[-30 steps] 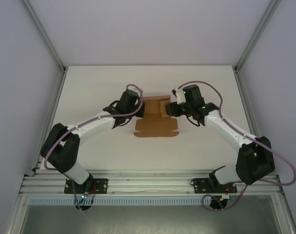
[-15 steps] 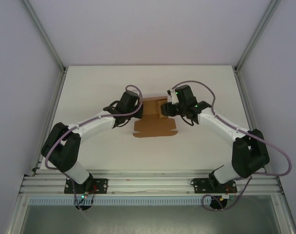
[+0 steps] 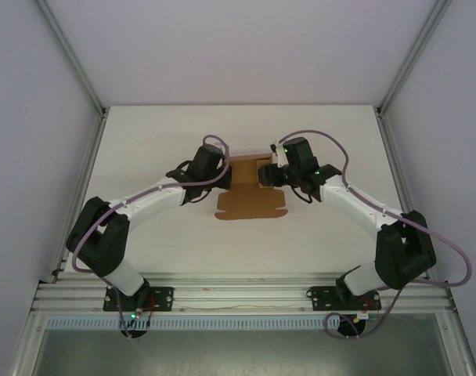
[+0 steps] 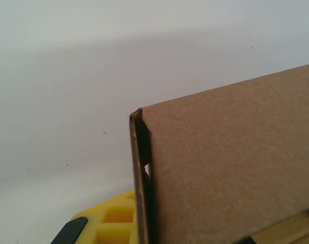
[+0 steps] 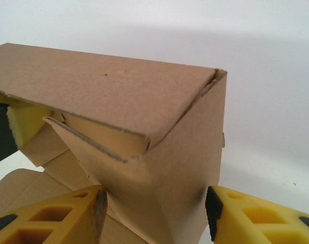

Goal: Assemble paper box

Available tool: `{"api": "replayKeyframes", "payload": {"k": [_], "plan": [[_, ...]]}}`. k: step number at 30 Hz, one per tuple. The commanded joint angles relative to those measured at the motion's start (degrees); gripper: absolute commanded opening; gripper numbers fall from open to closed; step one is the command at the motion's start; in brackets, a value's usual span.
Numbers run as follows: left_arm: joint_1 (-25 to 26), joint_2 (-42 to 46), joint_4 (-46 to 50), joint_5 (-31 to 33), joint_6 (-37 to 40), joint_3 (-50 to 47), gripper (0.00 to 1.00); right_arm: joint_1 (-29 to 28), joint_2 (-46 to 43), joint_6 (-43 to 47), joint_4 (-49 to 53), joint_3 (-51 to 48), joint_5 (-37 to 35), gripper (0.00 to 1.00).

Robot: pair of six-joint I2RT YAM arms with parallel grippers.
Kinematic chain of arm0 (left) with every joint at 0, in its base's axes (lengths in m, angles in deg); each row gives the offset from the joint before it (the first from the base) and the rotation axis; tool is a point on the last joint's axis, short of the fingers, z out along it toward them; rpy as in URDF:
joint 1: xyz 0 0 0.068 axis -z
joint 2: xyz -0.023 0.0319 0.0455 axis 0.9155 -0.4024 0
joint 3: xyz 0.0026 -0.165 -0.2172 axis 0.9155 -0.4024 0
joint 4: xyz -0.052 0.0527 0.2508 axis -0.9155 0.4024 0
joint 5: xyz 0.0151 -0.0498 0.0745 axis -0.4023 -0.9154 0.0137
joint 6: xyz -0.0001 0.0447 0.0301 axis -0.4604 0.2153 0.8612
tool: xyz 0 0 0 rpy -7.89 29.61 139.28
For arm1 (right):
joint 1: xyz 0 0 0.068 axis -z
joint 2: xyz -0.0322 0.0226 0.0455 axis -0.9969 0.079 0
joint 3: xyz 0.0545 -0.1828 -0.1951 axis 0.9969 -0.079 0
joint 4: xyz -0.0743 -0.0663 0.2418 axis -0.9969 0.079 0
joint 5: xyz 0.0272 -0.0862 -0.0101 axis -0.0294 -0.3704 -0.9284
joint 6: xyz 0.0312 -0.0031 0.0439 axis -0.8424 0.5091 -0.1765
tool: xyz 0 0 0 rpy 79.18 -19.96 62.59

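Note:
The paper box (image 3: 252,202) is brown kraft cardboard, partly folded, with its front panel held above the white table between the two arms. My left gripper (image 3: 223,180) is shut on the box's raised left wall (image 4: 230,168). One yellow finger (image 4: 106,223) shows beside the doubled cardboard edge, and the other is hidden behind it. My right gripper (image 3: 267,174) is open at the box's right end. Its yellow fingers (image 5: 58,216) straddle the upright corner of the end wall (image 5: 185,152), under a folded-over top flap (image 5: 103,86).
The white table (image 3: 144,133) lies inside a walled cell with aluminium posts at the back corners (image 3: 89,86). A metal rail (image 3: 238,294) carrying both arm bases runs along the near edge. Both arms reach inward and meet at the box.
The right gripper has shifted left, closer over the box's right end, and its jaws have widened. The left gripper has kept its hold and place.

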Motion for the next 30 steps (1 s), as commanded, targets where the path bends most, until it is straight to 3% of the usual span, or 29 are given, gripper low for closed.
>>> {"api": "replayKeyframes", "payload": {"k": [1,4,8,10,15,18,21,23,30], "plan": [[2.02,0.61,-2.99,-5.38,0.62,2.57,0.00,-0.45,1.94,0.22,-3.07,0.50,-1.15,0.54],[2.27,0.50,-2.66,-5.68,0.75,2.93,0.00,-0.39,1.95,0.36,-4.35,0.60,-2.55,0.47],[2.69,0.52,-2.89,-5.90,0.89,3.20,0.00,-0.69,2.12,0.35,-5.77,0.45,-3.70,0.30],[2.89,0.39,-2.64,-5.65,0.95,3.60,0.00,-1.34,2.26,-0.17,-5.43,0.55,-7.22,0.25],[3.51,0.08,-1.17,-3.59,0.84,4.90,0.00,-5.64,4.13,-1.36,0.93,3.67,-31.50,0.23],[3.56,0.25,-0.20,-2.12,0.12,5.39,0.00,-6.86,7.76,-6.99,9.05,7.72,-47.18,0.22],[3.61,0.51,0.77,-0.18,-1.04,5.48,0.00,-6.95,12.70,-15.24,20.40,12.68,-61.69,0.13],[3.60,0.43,1.27,0.75,-1.74,5.63,0.00,-7.08,15.55,-19.24,26.72,15.54,-66.63,0.00],[3.60,-0.88,3.17,2.47,-2.74,6.98,0.00,-7.07,19.06,-22.40,29.43,17.55,-72.00,0.00]]}}
